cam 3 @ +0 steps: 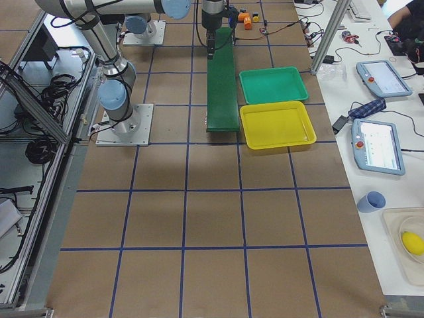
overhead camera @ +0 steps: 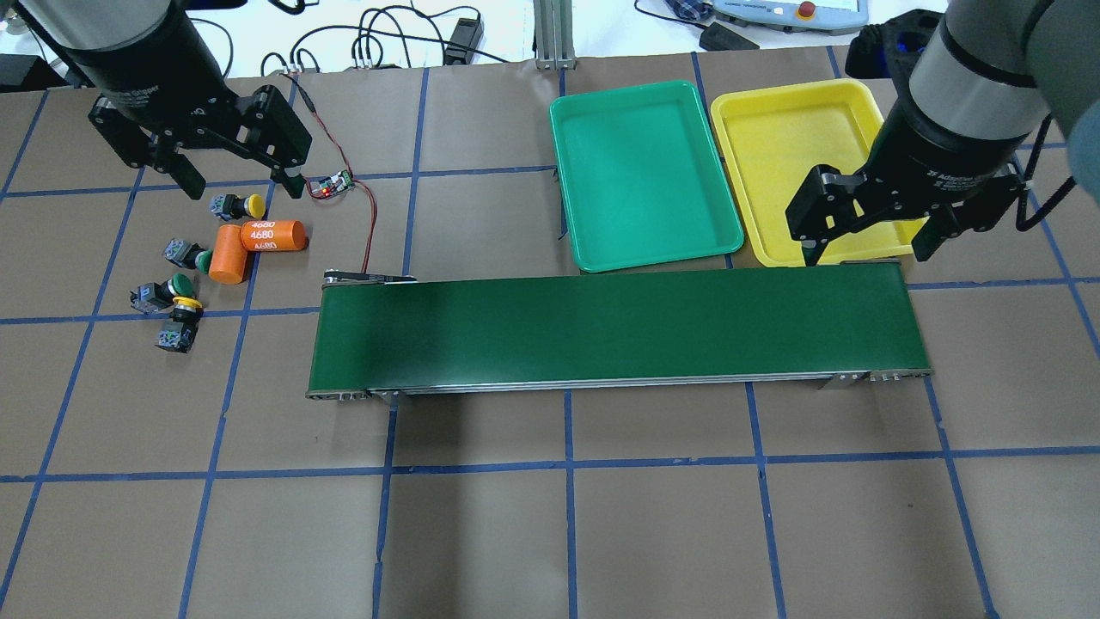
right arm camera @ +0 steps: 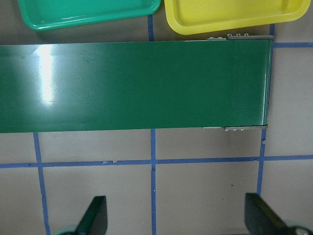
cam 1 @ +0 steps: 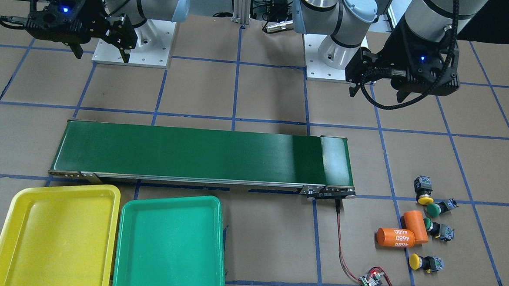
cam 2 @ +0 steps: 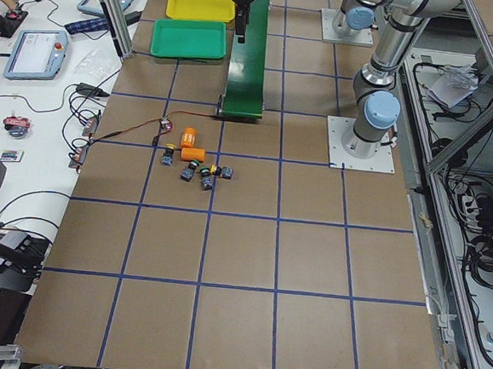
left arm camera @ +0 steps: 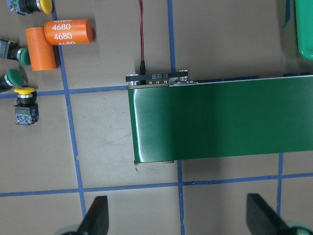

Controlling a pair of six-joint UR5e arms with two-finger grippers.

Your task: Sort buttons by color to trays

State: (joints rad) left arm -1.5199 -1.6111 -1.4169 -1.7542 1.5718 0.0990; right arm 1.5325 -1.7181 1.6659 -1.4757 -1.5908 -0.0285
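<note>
All four buttons lie on their sides in a loose cluster on the table. In the overhead view they are at 10 o'clock from the left end of the conveyor belt, mixed with two orange cylinders, and one green button rests against a cylinder. None is sorted yet. The green tray and yellow tray sit bare, side by side, at 12 to 1 o'clock of the belt's right half, so the belt probably ferries buttons between the arms. The left gripper hangs high with jaws spread wide and empty. Its wrist camera shows the cluster off at 10 o'clock, so it looks parked, not committed to a pick. The right gripper, equally wide and empty, waits by the belt's right end with the trays at its 12 o'clock, likely to receive
</note>
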